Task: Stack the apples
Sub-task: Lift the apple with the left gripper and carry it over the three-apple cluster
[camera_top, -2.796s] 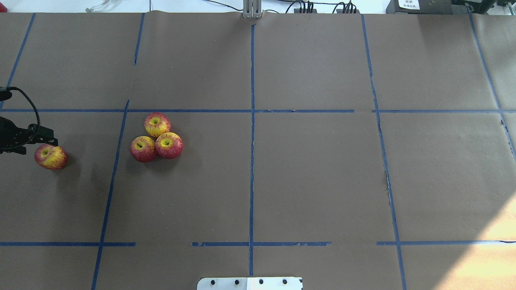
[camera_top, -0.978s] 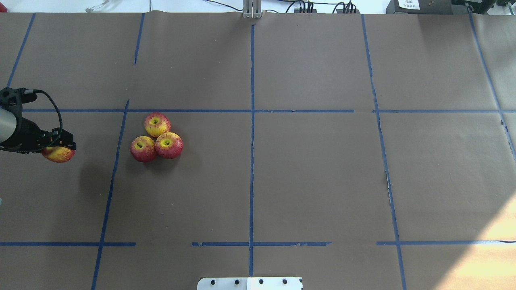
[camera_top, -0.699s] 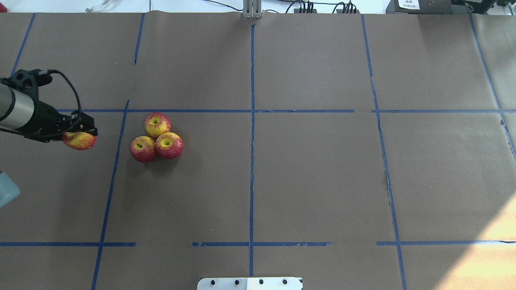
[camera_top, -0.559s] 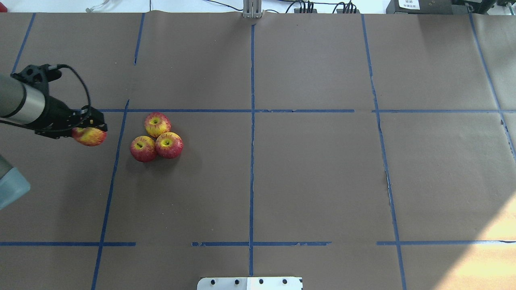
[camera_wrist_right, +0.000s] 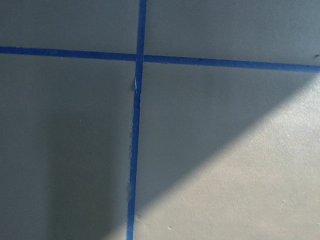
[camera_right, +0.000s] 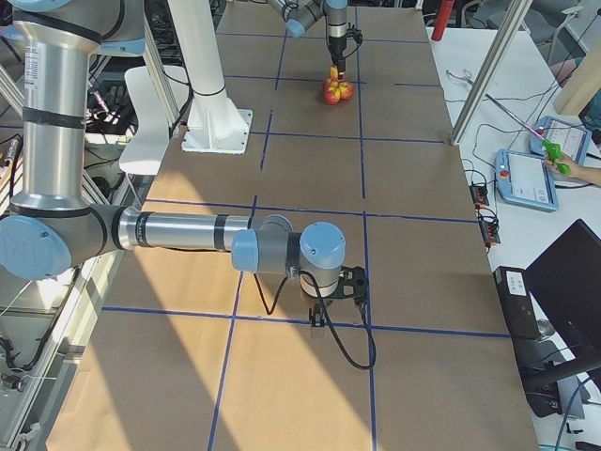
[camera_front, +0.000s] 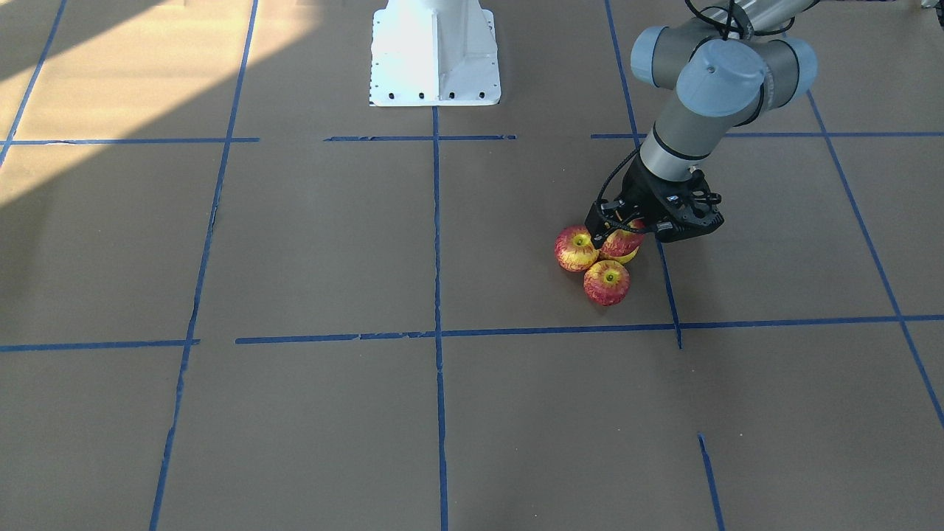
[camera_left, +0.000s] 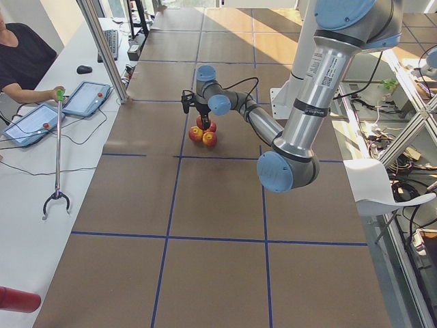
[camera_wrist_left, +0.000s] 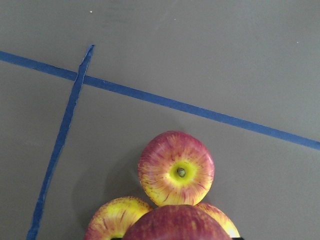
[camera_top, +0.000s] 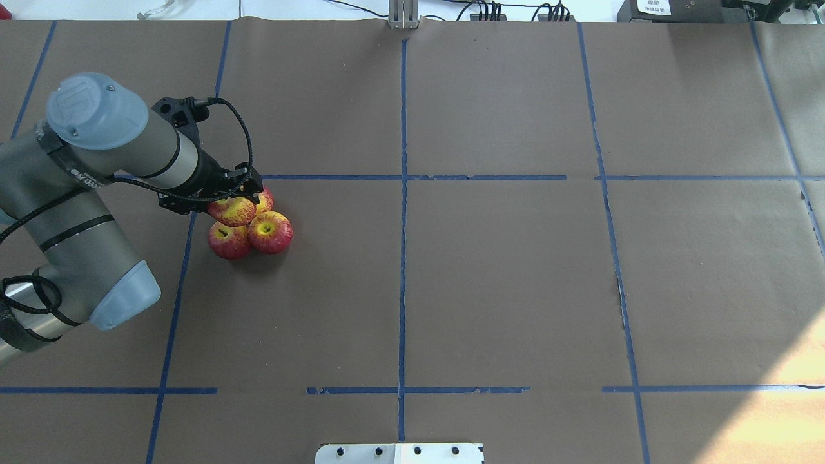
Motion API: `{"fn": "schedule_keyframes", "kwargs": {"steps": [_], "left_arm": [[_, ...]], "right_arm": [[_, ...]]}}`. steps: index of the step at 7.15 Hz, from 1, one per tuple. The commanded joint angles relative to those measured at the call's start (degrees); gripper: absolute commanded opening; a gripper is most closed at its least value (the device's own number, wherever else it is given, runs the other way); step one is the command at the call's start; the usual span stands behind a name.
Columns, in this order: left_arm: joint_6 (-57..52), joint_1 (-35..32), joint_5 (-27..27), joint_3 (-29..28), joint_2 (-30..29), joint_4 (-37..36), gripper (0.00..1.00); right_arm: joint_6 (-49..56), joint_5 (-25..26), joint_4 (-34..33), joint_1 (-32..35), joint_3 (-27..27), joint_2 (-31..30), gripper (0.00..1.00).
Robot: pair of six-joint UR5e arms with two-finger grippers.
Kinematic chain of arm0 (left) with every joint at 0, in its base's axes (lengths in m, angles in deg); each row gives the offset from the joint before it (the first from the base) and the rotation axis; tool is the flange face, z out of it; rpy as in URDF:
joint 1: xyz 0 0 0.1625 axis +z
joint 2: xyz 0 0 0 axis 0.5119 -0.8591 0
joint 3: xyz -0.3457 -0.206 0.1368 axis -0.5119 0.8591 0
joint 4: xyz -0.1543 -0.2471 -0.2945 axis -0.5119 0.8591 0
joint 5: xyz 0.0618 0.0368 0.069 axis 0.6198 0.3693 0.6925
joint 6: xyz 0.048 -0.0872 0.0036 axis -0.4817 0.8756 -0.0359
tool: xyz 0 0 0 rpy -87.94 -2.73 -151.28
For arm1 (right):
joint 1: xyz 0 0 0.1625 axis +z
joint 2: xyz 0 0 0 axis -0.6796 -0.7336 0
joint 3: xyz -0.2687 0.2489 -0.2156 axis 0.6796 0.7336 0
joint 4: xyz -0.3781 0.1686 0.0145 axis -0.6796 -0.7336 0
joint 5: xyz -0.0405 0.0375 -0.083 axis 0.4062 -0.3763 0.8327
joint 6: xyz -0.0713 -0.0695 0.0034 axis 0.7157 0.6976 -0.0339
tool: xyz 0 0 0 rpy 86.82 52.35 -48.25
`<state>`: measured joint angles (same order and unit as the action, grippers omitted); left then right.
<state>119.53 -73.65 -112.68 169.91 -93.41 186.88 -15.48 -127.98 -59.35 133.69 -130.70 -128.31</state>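
Left gripper point(camera_top: 232, 200), black and two-fingered, grips one small round red-and-yellow apple point(camera_top: 233, 212) over the brown paper-covered table point(camera_top: 515, 290). Three matching apples point(camera_top: 271, 232) huddle touching below it. Should you release off the middle hollow, the held apple would likely roll off and scatter them. It hangs in that grasp, just above the trio, near its centre; contact cannot be judged.

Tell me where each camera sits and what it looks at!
Front-facing: across the table, facing the robot; base, left arm.
Overhead: above the robot's side of the table, looking down; left arm over apples.
Exterior left: table's left end; left arm near.
Exterior right: table's right end; right arm near.
Left wrist: down on apples; no arm.
Right wrist: down on taped paper; no arm.
All except right wrist share the apples.
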Motion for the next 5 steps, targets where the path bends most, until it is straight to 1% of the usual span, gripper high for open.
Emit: {"fn": "schedule_keyframes", "kwargs": {"steps": [1, 5], "left_arm": [[-0.1, 0.9, 0.6, -1.7, -1.0, 0.1, 0.0], [-0.2, 1.6, 0.6, -2.5, -1.0, 0.1, 0.0]], "right_arm": [[0.0, 0.0, 0.1, 0.0, 0.0, 0.0, 1.0], [0.0, 0.0, 0.0, 0.0, 0.0, 0.0, 1.0]]}}
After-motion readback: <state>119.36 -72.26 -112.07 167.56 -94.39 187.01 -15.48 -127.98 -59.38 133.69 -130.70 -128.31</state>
